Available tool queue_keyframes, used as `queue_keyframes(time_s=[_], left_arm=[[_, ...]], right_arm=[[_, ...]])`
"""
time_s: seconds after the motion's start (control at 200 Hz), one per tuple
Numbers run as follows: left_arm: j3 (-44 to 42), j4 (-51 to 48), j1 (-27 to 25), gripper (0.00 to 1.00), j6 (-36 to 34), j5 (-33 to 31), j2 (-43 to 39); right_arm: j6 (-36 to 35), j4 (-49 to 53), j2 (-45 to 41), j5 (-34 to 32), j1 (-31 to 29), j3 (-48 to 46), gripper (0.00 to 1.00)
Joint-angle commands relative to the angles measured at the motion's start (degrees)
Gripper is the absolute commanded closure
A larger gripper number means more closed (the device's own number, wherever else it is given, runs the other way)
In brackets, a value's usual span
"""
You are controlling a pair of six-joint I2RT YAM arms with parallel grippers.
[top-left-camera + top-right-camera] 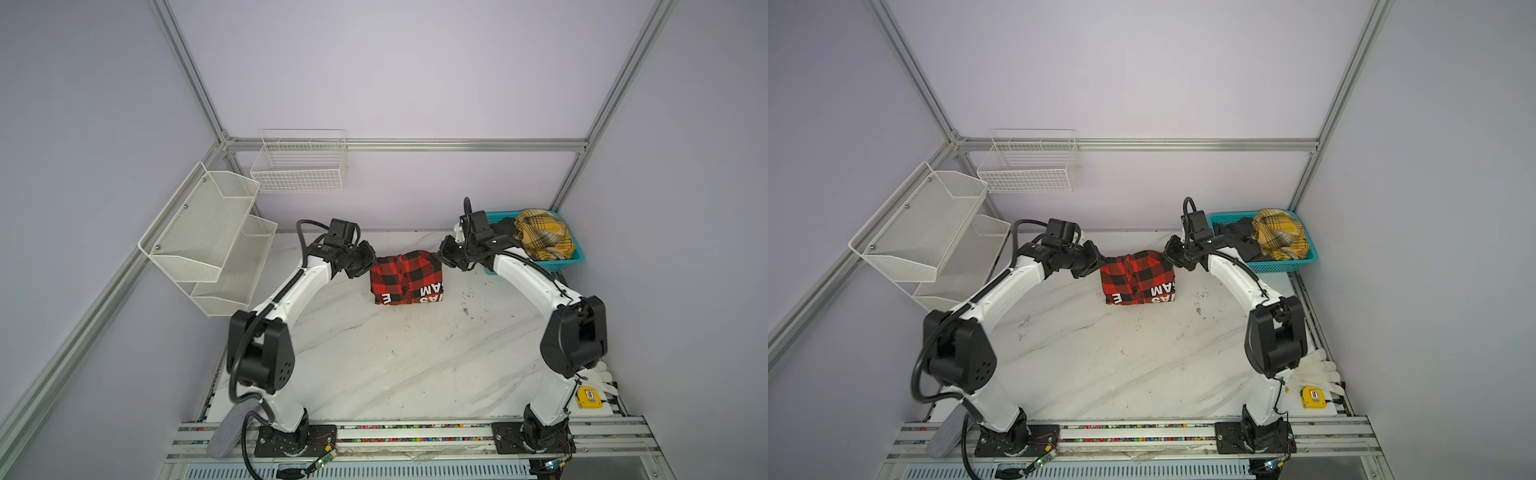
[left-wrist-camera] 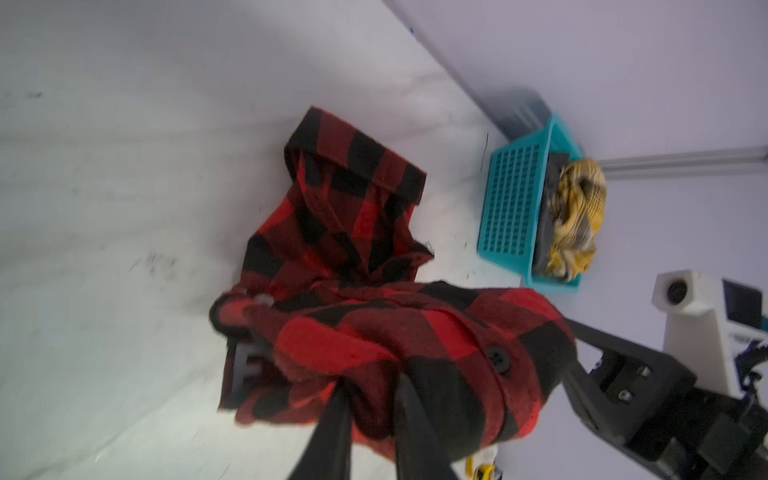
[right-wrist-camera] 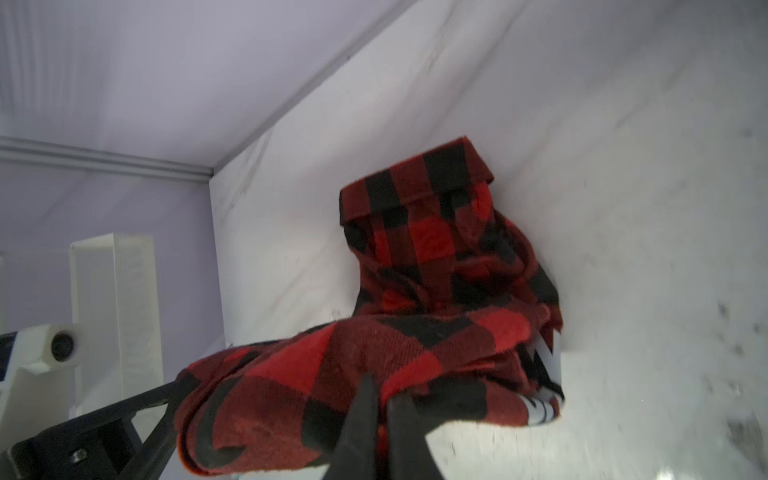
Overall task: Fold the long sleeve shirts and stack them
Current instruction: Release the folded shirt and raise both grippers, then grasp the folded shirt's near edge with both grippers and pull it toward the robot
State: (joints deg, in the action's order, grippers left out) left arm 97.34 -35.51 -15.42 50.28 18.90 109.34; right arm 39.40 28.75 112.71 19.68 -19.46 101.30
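Note:
A red-and-black check shirt (image 1: pixel 407 278) (image 1: pixel 1138 278) with white letters lies folded at the table's far middle in both top views. The left gripper (image 1: pixel 372 261) (image 2: pixel 372 386) is at its far left corner, fingers apart with a bunch of the cloth (image 2: pixel 374 332) between them. At the far right corner, the right gripper (image 1: pixel 440 255) (image 3: pixel 383 386) has its fingers nearly together on a fold of the shirt (image 3: pixel 415 332). That far edge is raised off the table. A mustard-yellow plaid garment (image 1: pixel 542 235) and a dark grey one (image 1: pixel 1237 237) sit crumpled in a teal basket (image 1: pixel 577 254).
The teal basket stands at the table's far right corner, just behind the right arm. White mesh shelves (image 1: pixel 208 241) and a wire basket (image 1: pixel 299 166) hang on the left and back walls. A yellow tape measure (image 1: pixel 589 397) and white gloves (image 1: pixel 602 374) lie at the near right edge.

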Motion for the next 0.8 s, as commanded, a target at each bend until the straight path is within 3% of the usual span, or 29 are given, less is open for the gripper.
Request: queue_keyframes(time_s=[0.0,0.065,0.135,0.21,0.305,0.39,0.495,0.63,0.795], left_arm=[[25.3,-6.1,2.2,0.48,-5.0,3.1,17.5],[34.3,-9.7,2.6,0.35,-5.4,2.1,23.0],[36.9,-8.1,2.9,0.22,-6.0,1.6,23.1],[37.3,-6.8,3.0,0.18,-6.9,1.7,21.0],[32.7,-6.9,3.0,0.18,-7.4,1.3,16.1],[22.4,-4.1,2.0,0.23,-7.4,0.4,9.7],[14.7,-0.5,-0.2,0.29,-8.0,1.1,6.7],[18.2,-0.4,-0.6,0.44,-7.2,4.4,11.9],[27.3,-2.9,-0.7,0.54,-6.9,5.8,20.8]], right_arm=[[-3.0,1.9,10.5,4.4,3.3,11.9,0.38],[-6.7,6.0,13.6,2.8,3.6,16.6,0.34],[-6.9,3.0,11.6,1.7,3.5,13.2,0.32],[-4.9,-0.4,8.2,0.3,3.6,8.9,0.28],[-8.8,2.0,5.8,-3.5,3.3,8.5,0.23],[-10.6,2.0,3.1,-5.1,2.2,6.7,0.24],[-11.7,1.6,3.5,-4.7,0.8,5.3,0.37],[-12.8,2.2,7.6,-4.5,-2.5,9.4,0.65],[-12.5,1.2,12.3,-4.0,-2.8,12.8,0.74]])
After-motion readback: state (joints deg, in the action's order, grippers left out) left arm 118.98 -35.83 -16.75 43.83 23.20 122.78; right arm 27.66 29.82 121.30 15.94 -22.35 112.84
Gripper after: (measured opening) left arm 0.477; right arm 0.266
